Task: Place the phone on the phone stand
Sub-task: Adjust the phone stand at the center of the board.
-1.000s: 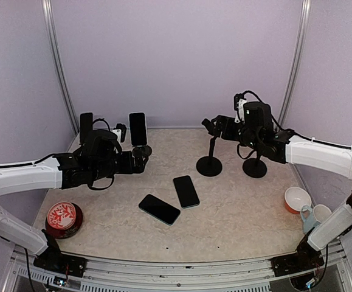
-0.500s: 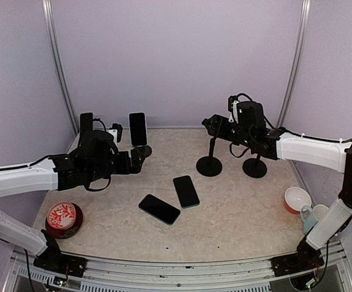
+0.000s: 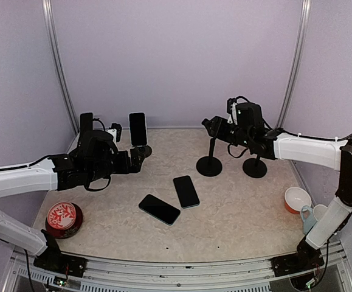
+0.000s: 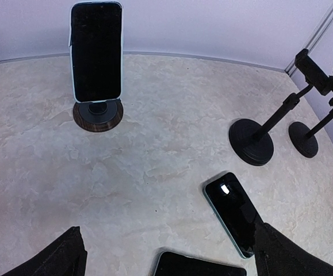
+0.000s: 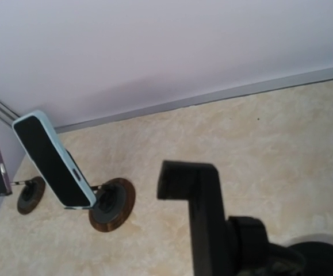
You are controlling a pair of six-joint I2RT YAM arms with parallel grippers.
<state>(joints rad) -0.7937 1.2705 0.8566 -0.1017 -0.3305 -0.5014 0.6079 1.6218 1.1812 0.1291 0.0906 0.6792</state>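
Top external view: a phone (image 3: 186,191) and a second phone (image 3: 159,208) lie flat in the middle of the table (image 3: 255,213), unheld. Left gripper (image 3: 141,156) gapes wide and empty, probably ready to grab one. Right gripper (image 3: 210,126) crowds the head of the empty stand (image 3: 209,165), perhaps adjusting it; I cannot tell how far its jaws are parted.

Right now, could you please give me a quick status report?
Left gripper open, empty. Right gripper at the empty stand, jaws unclear. Two phones flat mid-table, unobstructed.

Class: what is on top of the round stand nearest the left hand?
An upright black-screened phone in a pale case; the round dark stand has its cradle hidden behind it.
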